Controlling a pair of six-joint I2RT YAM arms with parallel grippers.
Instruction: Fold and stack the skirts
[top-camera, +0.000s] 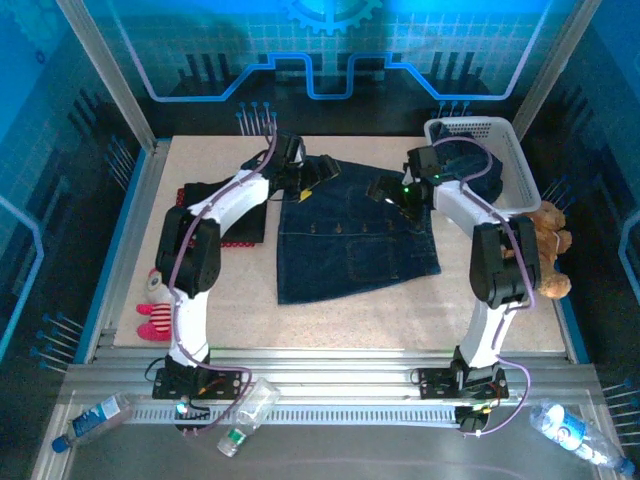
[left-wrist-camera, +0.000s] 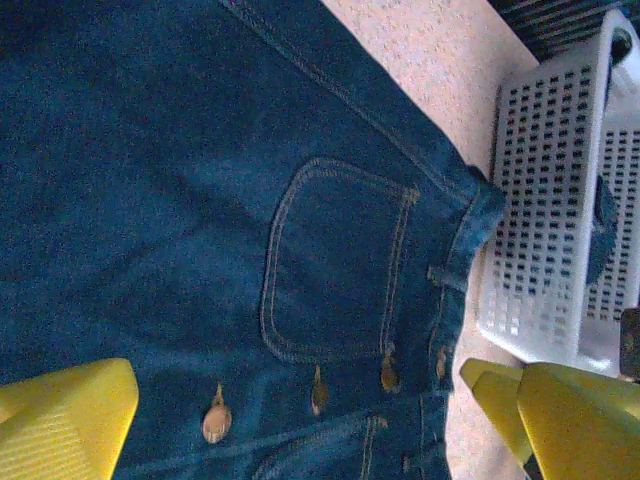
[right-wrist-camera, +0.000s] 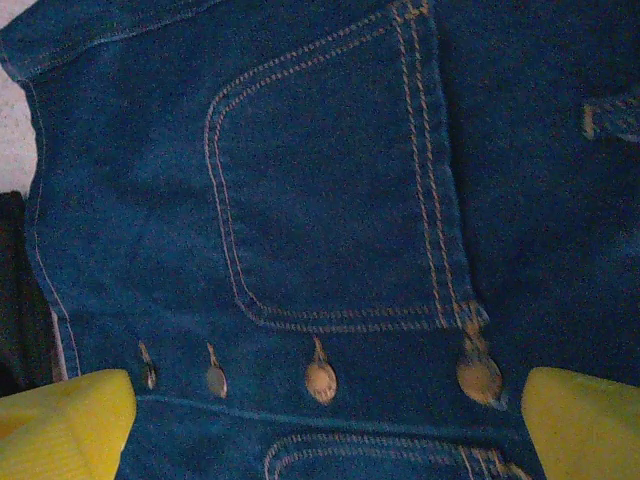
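Observation:
A dark blue denim skirt (top-camera: 350, 240) with front buttons lies spread flat in the middle of the table. My left gripper (top-camera: 305, 182) hovers over its top left corner and my right gripper (top-camera: 392, 193) over its top right part. Both stand open with nothing held. In the left wrist view the yellow fingers (left-wrist-camera: 65, 415) flank the button row of the denim skirt (left-wrist-camera: 200, 200). Under my right gripper (right-wrist-camera: 325, 430) lie a pocket and buttons of the same skirt (right-wrist-camera: 330, 200). A black skirt (top-camera: 250, 215) lies under the left arm, a red dotted edge (top-camera: 240, 243) showing beneath it.
A white basket (top-camera: 515, 165) at the back right holds dark blue cloth; the same basket (left-wrist-camera: 560, 220) stands just beyond the skirt's waistband. A brown teddy bear (top-camera: 550, 245) sits at the right edge, a pink-and-white plush doll (top-camera: 152, 305) at the left. Plastic bottles (top-camera: 245, 415) lie on the near rail.

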